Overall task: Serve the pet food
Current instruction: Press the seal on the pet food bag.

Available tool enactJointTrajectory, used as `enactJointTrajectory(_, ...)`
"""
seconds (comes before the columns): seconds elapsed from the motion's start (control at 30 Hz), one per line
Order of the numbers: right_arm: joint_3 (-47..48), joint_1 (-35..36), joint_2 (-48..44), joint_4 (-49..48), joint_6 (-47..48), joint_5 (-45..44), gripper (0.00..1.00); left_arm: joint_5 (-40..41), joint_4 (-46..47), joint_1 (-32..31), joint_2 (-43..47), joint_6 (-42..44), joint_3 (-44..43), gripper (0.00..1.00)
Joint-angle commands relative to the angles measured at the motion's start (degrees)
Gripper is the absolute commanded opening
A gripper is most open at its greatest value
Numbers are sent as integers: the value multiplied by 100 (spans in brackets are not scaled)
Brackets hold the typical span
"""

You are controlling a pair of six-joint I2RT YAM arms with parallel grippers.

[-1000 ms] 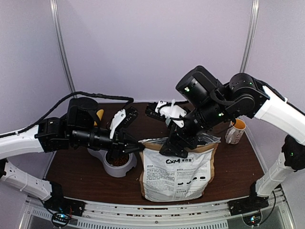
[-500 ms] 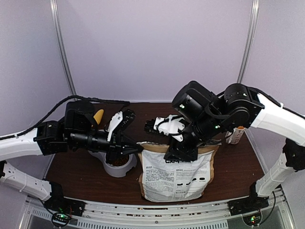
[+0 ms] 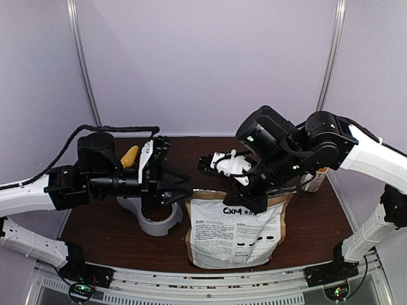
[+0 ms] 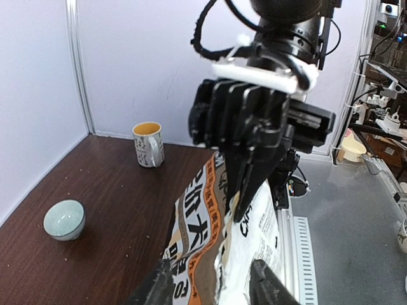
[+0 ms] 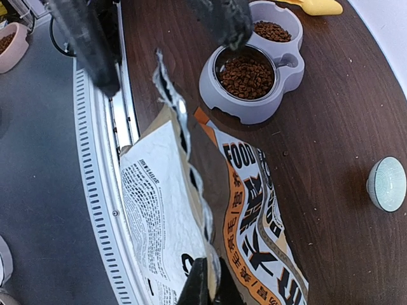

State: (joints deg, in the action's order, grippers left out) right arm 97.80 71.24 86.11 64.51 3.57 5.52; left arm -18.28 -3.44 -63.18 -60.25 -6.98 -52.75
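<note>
the pet food is in the grey double bowl, dark brown kibble in both cups, and the bigger cup looks pretty full. the bowl sits on the left half of the brown table, just beside the bag. the bag stands upright near the front edge, silver-white with orange-brown trim down one side, and its top is torn open and ragged.

the right gripper comes down from above and is pinched tight on the bag's top edge, right by the orange trim, so it's holding the bag there.

the left gripper reaches in from the left, over the bowl, towards the bag's top left corner. its fingers are spread apart. from its own camera the ragged top of the bag sits between them but isn't clamped. can't tell if either finger is actually touching it.

further out, a yellow scoop lies behind the double bowl. a mug with an orange inside stands at the back right, well apart from the bowl. a small pale green bowl sits by itself on the table behind the bag.
</note>
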Motion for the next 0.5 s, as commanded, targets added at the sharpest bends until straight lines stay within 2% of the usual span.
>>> enactJointTrajectory(0.0, -36, -155, -511, -657, -226, 266, 0, -283, 812, 33, -335, 13, -117, 45)
enactJointTrajectory(0.17, -208, -230, -648, -865, -361, 385, 0, -741, 1025, -3, -759, -58, -331, 52)
enactJointTrajectory(0.27, -286, -256, -712, -926, -400, 425, 0, -786, 970, -56, -945, -36, -432, 52)
enactJointTrajectory(0.3, -306, -266, -730, -941, -413, 446, 0, -788, 945, -62, -993, -32, -457, 48)
enactJointTrajectory(0.47, -406, -283, -790, -990, -444, 471, 0, -805, 941, -63, -1068, -50, -485, 17)
